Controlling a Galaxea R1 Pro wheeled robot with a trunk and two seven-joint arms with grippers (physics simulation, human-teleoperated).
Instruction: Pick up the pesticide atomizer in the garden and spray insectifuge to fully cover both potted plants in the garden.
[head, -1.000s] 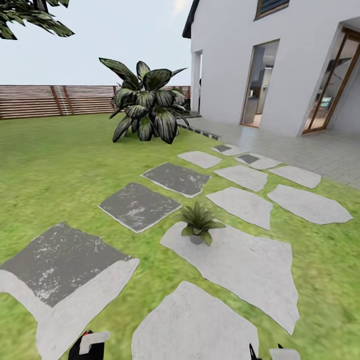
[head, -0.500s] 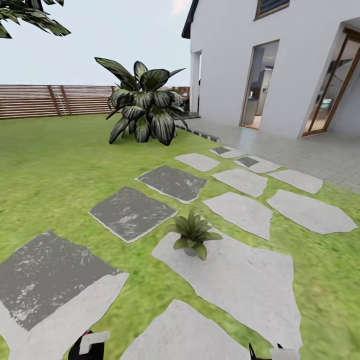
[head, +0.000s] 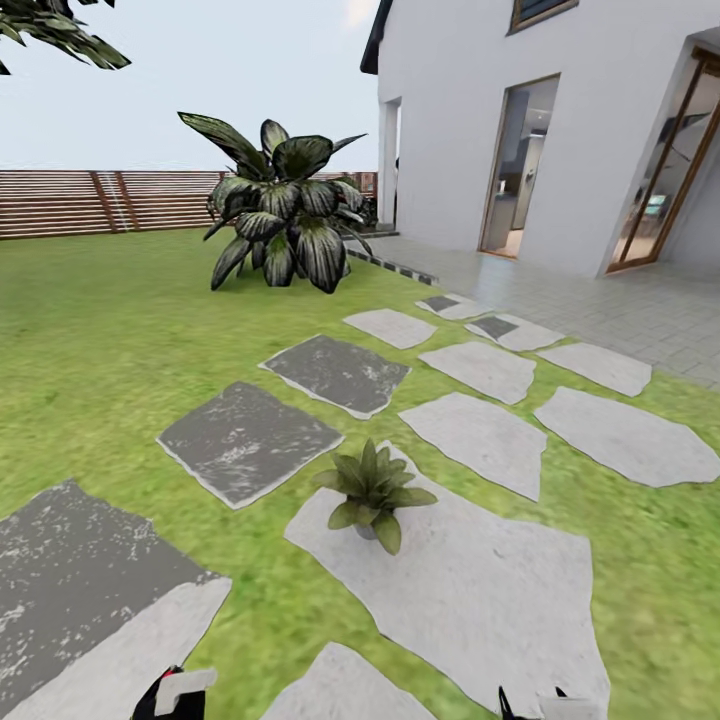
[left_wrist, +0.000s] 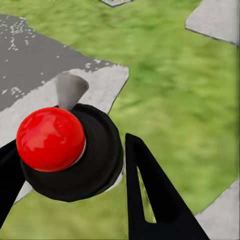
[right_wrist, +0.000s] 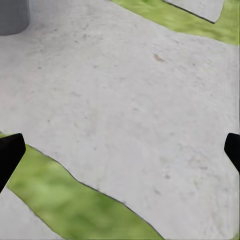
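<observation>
Head view: one potted plant (head: 369, 492) stood on a pale stepping stone (head: 470, 590) in the lawn (head: 110, 330), ahead of the robot. Both arms were held low, their ends at the lower edge. Left gripper (left_wrist: 70, 165): fingers closed on a black object with a red ball top (left_wrist: 50, 138). Right gripper (right_wrist: 120, 150): fingertips set wide apart above the stone (right_wrist: 135, 100), holding nothing.

Black tool (left_wrist: 75, 195) fingers, glossy red ball (left_wrist: 50, 138).
</observation>
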